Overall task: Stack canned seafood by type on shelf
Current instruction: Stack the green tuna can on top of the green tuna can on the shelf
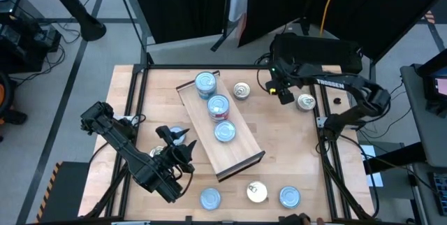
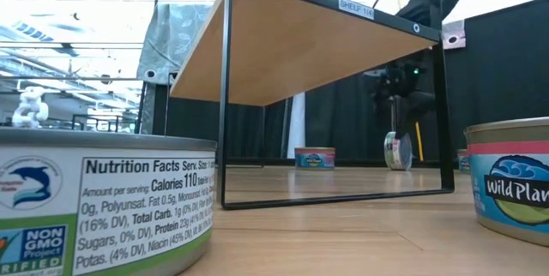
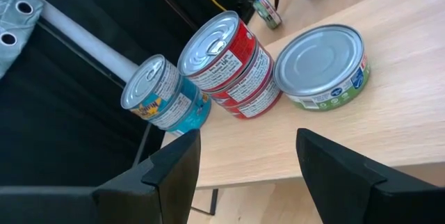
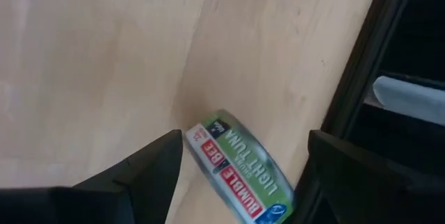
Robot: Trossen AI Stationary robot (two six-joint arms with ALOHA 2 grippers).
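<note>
Both end effectors gape empty: right [image 4: 240, 158] over a tilted tin [image 4: 240, 172], left [image 3: 247, 158] facing shelf [image 3: 389, 120].

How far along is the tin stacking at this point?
Done: the shelf carries a teal-labelled stack, a red-labelled stack and a single green-labelled tin.

In hand: nothing is gripped. The right gripper is open over a Bumble Bee tin on the table. The left gripper is open, facing the shelf.

Left: that tin, a silvery tin, three near-edge tins and two under the left gripper.

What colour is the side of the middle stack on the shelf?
Red, seen best in the left wrist view.
</note>
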